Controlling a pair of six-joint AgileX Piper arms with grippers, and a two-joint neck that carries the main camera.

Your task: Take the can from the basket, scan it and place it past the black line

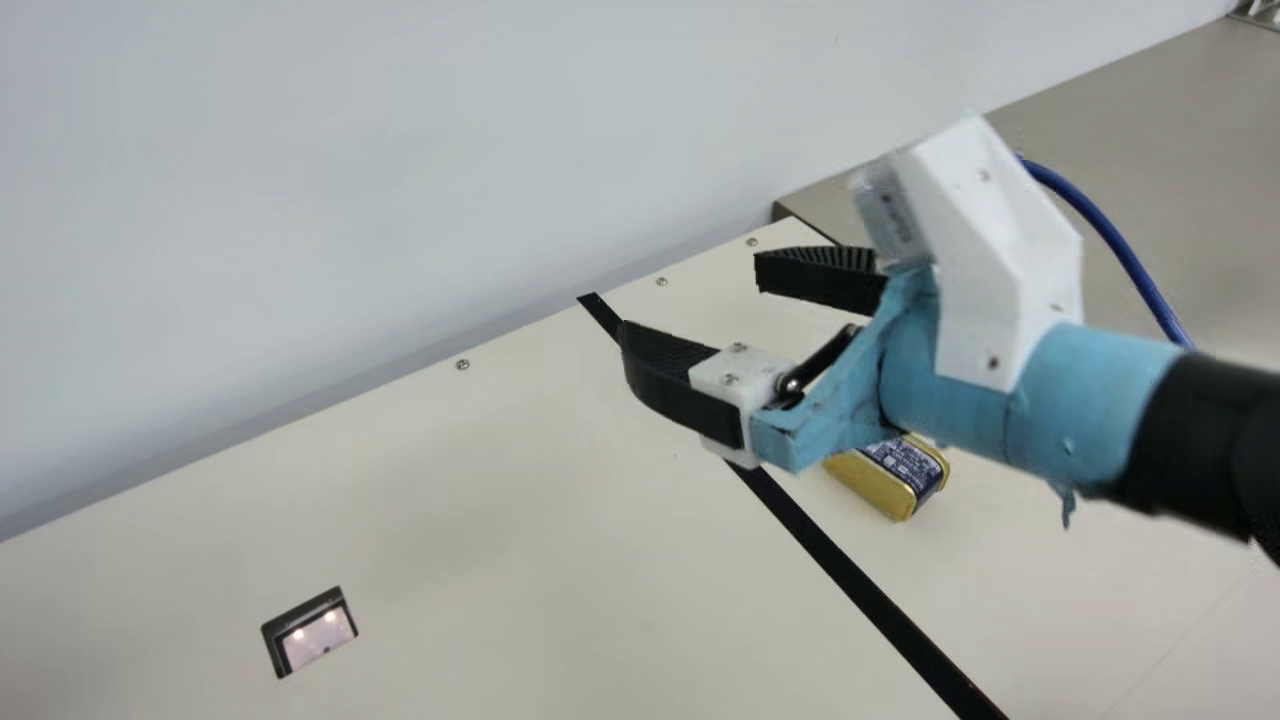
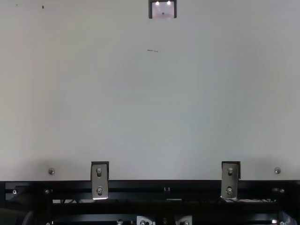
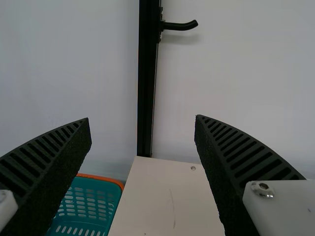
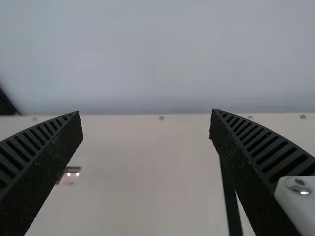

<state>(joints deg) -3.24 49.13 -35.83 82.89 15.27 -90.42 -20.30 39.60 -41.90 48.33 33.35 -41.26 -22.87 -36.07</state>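
Note:
In the main view my right gripper (image 1: 690, 325) is open, raised over the table around the black line (image 1: 850, 565). The gold can with a dark label (image 1: 885, 477) lies on the table to the right of that line, partly hidden behind the gripper's blue-wrapped body. In the right wrist view the right gripper (image 4: 146, 115) holds nothing between its parted fingers. My left gripper (image 3: 142, 120) is open in the left wrist view, and a teal basket with an orange rim (image 3: 88, 206) stands beyond one finger. The scanner window (image 1: 318, 638) is set in the table.
The cream table (image 2: 140, 117) has metal brackets at its near edge in the top view. A wall runs behind the table. A black upright post (image 3: 146, 78) with a handle stands by it in the left wrist view. A blue cable (image 1: 1110, 240) loops behind the right arm.

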